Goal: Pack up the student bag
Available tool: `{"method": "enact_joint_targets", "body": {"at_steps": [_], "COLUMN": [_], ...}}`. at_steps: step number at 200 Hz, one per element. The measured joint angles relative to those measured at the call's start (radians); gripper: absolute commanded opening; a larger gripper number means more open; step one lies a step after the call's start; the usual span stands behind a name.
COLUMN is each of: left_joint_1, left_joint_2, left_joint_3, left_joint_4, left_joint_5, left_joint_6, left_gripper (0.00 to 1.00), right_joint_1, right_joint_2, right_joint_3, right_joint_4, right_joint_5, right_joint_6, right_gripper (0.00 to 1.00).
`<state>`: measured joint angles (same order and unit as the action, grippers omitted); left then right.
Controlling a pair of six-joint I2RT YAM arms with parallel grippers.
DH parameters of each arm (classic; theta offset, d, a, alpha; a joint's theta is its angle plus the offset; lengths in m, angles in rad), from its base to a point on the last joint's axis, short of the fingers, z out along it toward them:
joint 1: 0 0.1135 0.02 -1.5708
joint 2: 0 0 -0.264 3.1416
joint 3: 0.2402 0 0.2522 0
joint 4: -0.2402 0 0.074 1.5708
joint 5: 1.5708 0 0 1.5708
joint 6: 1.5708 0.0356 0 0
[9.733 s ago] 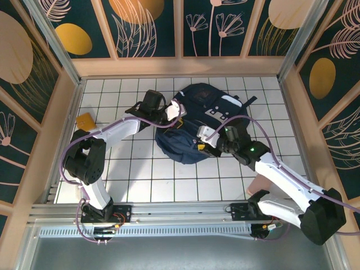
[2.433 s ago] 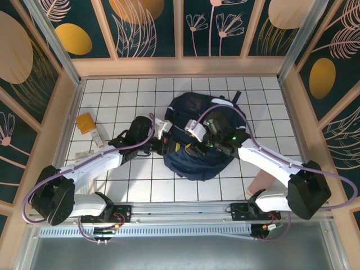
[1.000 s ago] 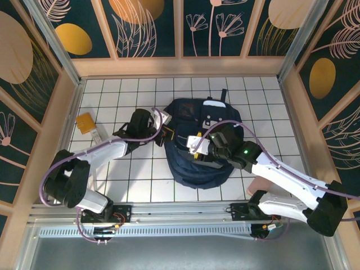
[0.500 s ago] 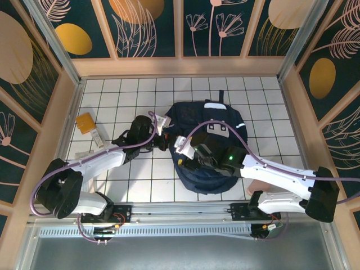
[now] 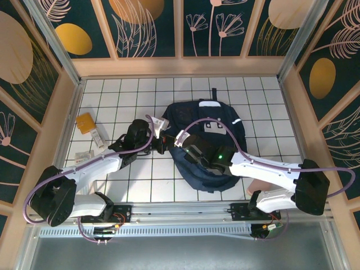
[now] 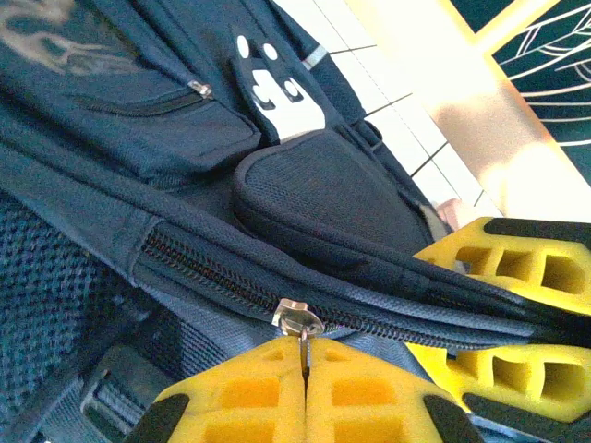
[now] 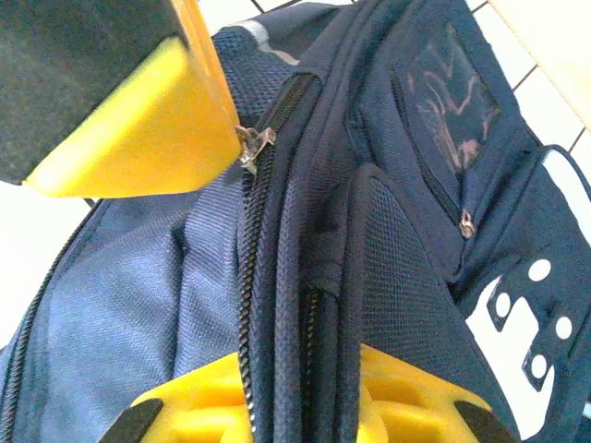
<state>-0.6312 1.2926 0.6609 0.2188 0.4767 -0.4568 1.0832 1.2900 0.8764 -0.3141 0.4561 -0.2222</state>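
Pinching the small silver zipper pull point(image 6: 297, 319) between its pressed-together yellow pads, my left tool point(image 6: 303, 369) sits at the left edge of the large navy-blue fabric backpack point(image 5: 194, 115). My right tool point(image 7: 305, 406) is clamped on a ridge of the backpack's cloth along the dark zipper track point(image 7: 247, 277), one finger on either side. The backpack lies in the middle of the white tiled desk point(image 5: 124, 90). A small orange packet point(image 5: 85, 122) lies well apart, near the desk's left edge.

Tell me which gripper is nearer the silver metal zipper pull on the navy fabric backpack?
Left. The left gripper pinches the zipper pull; the right gripper clamps the backpack farther along.
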Motion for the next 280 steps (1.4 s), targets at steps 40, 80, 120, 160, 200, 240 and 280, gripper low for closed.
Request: {"method": "enact_joint_targets", "body": {"at_steps": [40,80,120,160,200,240,280], "left_joint_1": [0.034,0.161,0.18,0.207,0.324,0.309,0.14], "left_joint_2": [0.002,0.14,0.321,0.336,0.246,0.109,0.072], "left_joint_3": [0.01,0.079,0.188,0.188,0.145,0.185,0.206], "left_joint_4": [-0.035,-0.015,-0.013,-0.002,-0.004,-0.111,-0.202], "left_joint_5": [-0.04,0.149,0.298,0.346,0.261,0.256,0.262], "left_joint_6": [0.113,0.195,0.248,0.29,0.362,0.536,0.759], "left_gripper": [0.0,0.0,0.0,0.41,0.56,0.62,0.68], "right_joint_1": [-0.019,-0.126,-0.225,-0.252,-0.257,-0.277,-0.296], "right_joint_2": [-0.039,-0.072,-0.085,-0.094,-0.143,-0.204,-0.376], "right_joint_3": [0.0,0.0,0.0,0.0,0.0,-0.029,-0.057], "right_joint_4": [-0.042,-0.033,-0.053,-0.071,-0.099,-0.113,-0.109], "right_joint_5": [-0.067,-0.23,-0.325,-0.365,-0.435,-0.43,-0.542], "right_joint_6": [-0.154,-0.358,-0.504,-0.551,-0.542,-0.45,-0.245], "right_gripper": [0.0,0.0,0.0,0.1,0.53,0.75,0.99]}}
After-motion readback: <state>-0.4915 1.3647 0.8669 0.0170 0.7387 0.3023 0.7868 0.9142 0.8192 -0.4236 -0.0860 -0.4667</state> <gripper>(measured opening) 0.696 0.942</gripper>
